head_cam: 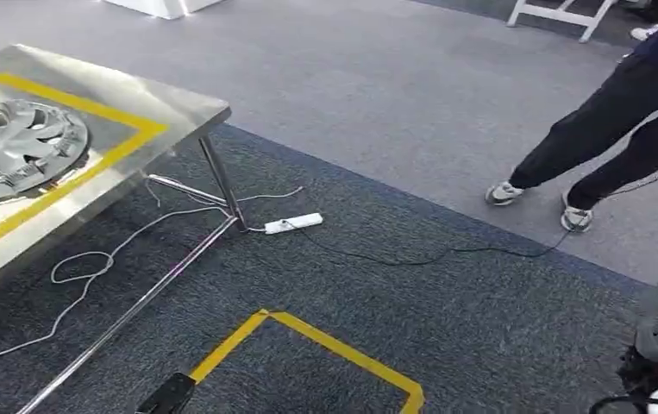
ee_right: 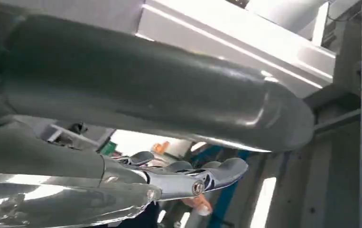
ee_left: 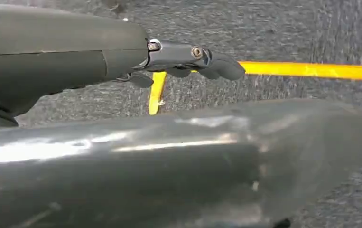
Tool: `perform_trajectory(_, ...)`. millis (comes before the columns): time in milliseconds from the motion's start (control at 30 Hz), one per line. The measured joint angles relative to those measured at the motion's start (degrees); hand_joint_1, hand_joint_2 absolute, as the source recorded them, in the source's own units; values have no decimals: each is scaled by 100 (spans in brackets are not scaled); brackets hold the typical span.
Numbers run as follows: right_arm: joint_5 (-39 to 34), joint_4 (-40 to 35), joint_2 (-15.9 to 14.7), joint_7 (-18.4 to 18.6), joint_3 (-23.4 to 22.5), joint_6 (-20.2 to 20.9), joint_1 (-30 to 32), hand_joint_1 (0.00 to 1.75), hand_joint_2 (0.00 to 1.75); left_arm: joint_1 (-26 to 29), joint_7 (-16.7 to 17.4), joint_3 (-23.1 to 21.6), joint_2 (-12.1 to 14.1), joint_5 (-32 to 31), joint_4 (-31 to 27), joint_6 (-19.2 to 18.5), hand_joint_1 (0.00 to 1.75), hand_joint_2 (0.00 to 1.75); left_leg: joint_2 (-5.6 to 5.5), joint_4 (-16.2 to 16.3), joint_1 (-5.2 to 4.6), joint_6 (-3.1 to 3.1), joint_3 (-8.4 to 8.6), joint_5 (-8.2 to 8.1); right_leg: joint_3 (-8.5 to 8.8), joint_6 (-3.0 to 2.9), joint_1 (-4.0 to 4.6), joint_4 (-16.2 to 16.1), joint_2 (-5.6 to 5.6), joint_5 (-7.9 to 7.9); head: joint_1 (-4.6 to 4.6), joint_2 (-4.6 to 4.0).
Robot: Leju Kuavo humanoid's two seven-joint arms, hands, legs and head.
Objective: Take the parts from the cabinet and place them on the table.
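Head view: one part, a silver hubcap [head_cam: 15, 148], lies flat on the steel bench [head_cam: 178, 108], inside the yellow tape outline [head_cam: 127, 121] marked on the top. The hubcap is cut off by the picture's left edge. Under the bench's near corner leg, a white power strip [head_cam: 293, 223] lies on the dark carpet [head_cam: 480, 336]. A white cable [head_cam: 84, 259] loops away from it beneath the bench, and a black cable [head_cam: 411, 259] runs off towards the right. A yellow tape square [head_cam: 325, 341] is marked on the carpet close in front of me. A person [head_cam: 618, 121] in dark trousers and pale trainers stands on the lighter grey floor at far right, well apart from the bench. Left wrist view: my left robot hand [ee_left: 183, 59] hangs over the carpet above a yellow tape line [ee_left: 311, 70], fingers stretched out straight, released, with nothing in it. Right wrist view: my right robot hand [ee_right: 188, 178] points upward towards ceiling beams, fingers extended. A shiny silver surface [ee_right: 51, 204] lies right along the fingers; I cannot tell what it is, or whether the hand is grasping it.
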Motion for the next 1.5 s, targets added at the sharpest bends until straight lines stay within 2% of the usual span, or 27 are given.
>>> perform_trajectory(33, -2, 6, -4, 22, 2, 30, -34, 0, 0, -45, -32, 2, -2, 19, 0, -2, 0, 0, 65, -8, 7, 51, 2, 26, -65, 41, -8, -29, 57, 26, 9, 0)
perform_trajectory(67, 11, 11, -20, 50, 9, 61, -68, 0, 0, -107, -63, 9, 4, 61, -2, -4, 0, 0, 132, -33, 26, 106, -2, 58, -78, 41, -10, 17, -103, 10, 4, 0)
perform_trajectory(100, 42, 11, -46, 66, 15, 85, -131, 0, 0, -155, -85, 9, -2, 68, -2, -9, 0, 0, 184, -33, 15, 153, -3, 55, -161, 47, 27, 225, -475, -142, 48, 0)
perform_trajectory(133, 75, 17, -55, 85, 28, 90, -196, 0, 0, -174, -87, 11, -4, 96, -2, -9, 0, 0, 254, -33, -8, 184, -5, 55, -352, 63, 27, 636, -651, -398, 68, 0)
perform_trajectory(200, 90, 26, -65, 90, 39, 90, -226, 0, 0, -156, -89, 13, -7, 111, -2, -9, 0, 0, 406, -32, -40, 194, -9, 53, -793, 79, 26, 1636, -735, -845, 63, 0)
perform_trajectory(233, 96, 37, -66, 92, 44, 90, -221, 0, 0, -147, -89, 15, -7, 111, -2, -9, 0, 0, 480, -31, -51, 197, -11, 51, -910, 79, 27, 1907, -735, -917, 68, 0)
perform_trajectory(267, 107, 44, -66, 92, 48, 90, -224, 0, 0, -148, -94, 17, -7, 111, -2, -7, 0, 0, 555, -31, -61, 199, -10, 48, -877, 70, 29, 1872, -737, -850, 63, 0)
perform_trajectory(333, 147, 44, -77, 92, 52, 83, -223, 0, 0, -165, -96, 18, -13, 81, -2, 0, 0, 0, 687, -30, -71, 195, 8, 34, -390, 24, 43, 1049, -801, -434, 63, 0)
perform_trajectory(367, 188, 41, -96, 94, 59, 77, -217, 0, 0, -166, -81, 15, -15, 37, -2, 20, 0, 0, 740, -30, -73, 177, 29, 18, -50, -5, 66, 469, -963, -229, 66, 0)
perform_trajectory(400, 234, 28, -122, 96, 70, 59, -204, 0, 0, -155, -59, 11, -15, 19, -2, 37, 0, 0, 789, -29, -89, 153, 45, 3, 134, -40, 109, 107, -1241, -240, 68, 0)
perform_trajectory(567, 291, -181, -190, 35, 79, -76, 122, 0, 0, -36, -50, 7, -44, -7, -2, 61, 0, 0, 972, -28, -93, -9, 56, -51, 130, -205, 106, 59, -888, -142, 55, 0)
perform_trajectory(633, 286, -249, -208, 17, 76, -105, 159, 0, 0, -21, -46, 4, -46, -7, -2, 77, 0, 0, 512, 388, -76, -47, -107, -358, 122, -246, 85, 40, -786, -119, 35, 0)
perform_trajectory(733, 247, -367, -205, -78, 50, -155, 438, 0, 0, 79, 22, 4, -98, 55, 0, 74, 0, 0, 369, 1688, -75, -61, -745, -879, 102, -263, 84, 41, -582, -116, 26, 0)
perform_trajectory(800, 247, -402, -205, -118, 24, -151, 564, 0, 0, 155, 46, 7, -138, 30, 2, 44, 0, 0, 360, 1548, -70, -59, -712, -611, 102, -259, 75, 44, -418, -113, 20, 0)
perform_trajectory(867, 262, -402, -205, -125, 13, -129, 564, 0, 0, 161, 114, 7, -171, -5, 2, 46, 0, 0, 258, 651, -37, -56, -289, -78, 102, -225, 51, 48, -247, -93, 22, 0)
perform_trajectory(900, 271, -400, -205, -120, 11, -109, 548, 0, 0, 156, 153, 7, -186, -2, 2, 59, 0, 0, 3, 200, 9, -73, -66, 82, 92, -192, 46, 50, -172, -82, 22, 0)
perform_trajectory(933, 269, -398, -205, -99, 11, -92, 515, 0, 0, 149, 164, 7, -221, 15, 2, 61, 0, 0, -149, -35, 36, -68, 4, -1, 45, -146, 78, 112, -88, -91, 13, 0)
perform_trajectory(1067, 184, -374, -208, -28, -48, 0, 455, 0, 0, 88, 158, 15, -249, 55, 2, 63, 0, 0, 89, -22, 19, 94, -12, 55, -78, 8, 14, 9, 124, 4, 11, 0)
perform_trajectory(1133, 162, -352, -214, -15, -72, 42, 336, 0, 0, 53, 158, 20, -265, 50, 2, 63, 0, 0, 212, -25, -3, 172, -15, 65, -241, 16, 56, 396, -524, -264, 88, 0)
perform_trajectory(1167, 162, -332, -214, -9, -72, 57, 255, 0, 0, 60, 155, 17, -264, 33, 2, 63, 0, 0, 301, -25, -26, 189, -17, 60, -472, 39, 52, 900, -674, -554, 98, 0)
perform_trajectory(1233, 208, -326, -216, 18, -72, 61, 227, 0, 0, 88, 122, 22, -249, 28, 2, 77, 0, 0, 454, -24, -47, 196, -19, 56, -858, 55, 48, 1768, -736, -923, 98, 0)
perform_trajectory(1267, 249, -326, -219, 53, -72, 61, 228, 0, 0, 92, 120, 24, -245, 35, 2, 79, 0, 0, 525, -23, -54, 200, -17, 52, -910, 58, 48, 1907, -737, -929, 98, 0)
perform_trajectory(1300, 260, -326, -227, 100, -72, 61, 220, 0, 0, 91, 120, 24, -243, 44, 2, 83, 0, 0, 596, -23, -59, 201, -12, 47, -814, 55, 48, 1763, -739, -806, 96, 0)
perform_trajectory(1367, 243, -326, -262, 173, -81, 63, 158, 0, 0, 92, 127, 26, -243, 52, 2, 87, 0, 0, 733, -22, -62, 179, 21, 21, -231, 29, 51, 753, -850, -350, 96, 0)
perform_trajectory(1400, 232, -326, -275, 190, -87, 70, 126, 0, 0, 91, 131, 26, -243, 55, 2, 87, 0, 0, 777, -18, -78, 150, 51, 1, 75, 17, 62, 263, -1100, -196, 101, 0)
perform_trajectory(1433, 223, -321, -278, 192, -90, 74, 95, 0, 0, 93, 138, 26, -236, 55, 2, 90, 0, 0, 820, -6, -126, 113, 64, -25, 148, 1, 86, 139, -1325, -234, 101, 0)
perform_trajectory(1500, 225, -321, -291, 201, -92, 83, 73, 0, 0, 99, 149, 28, -234, 55, 2, 96, 0, 0, 915, -5, -118, 60, 76, -17, 129, -51, 102, 136, -1159, -188, 81, 0)
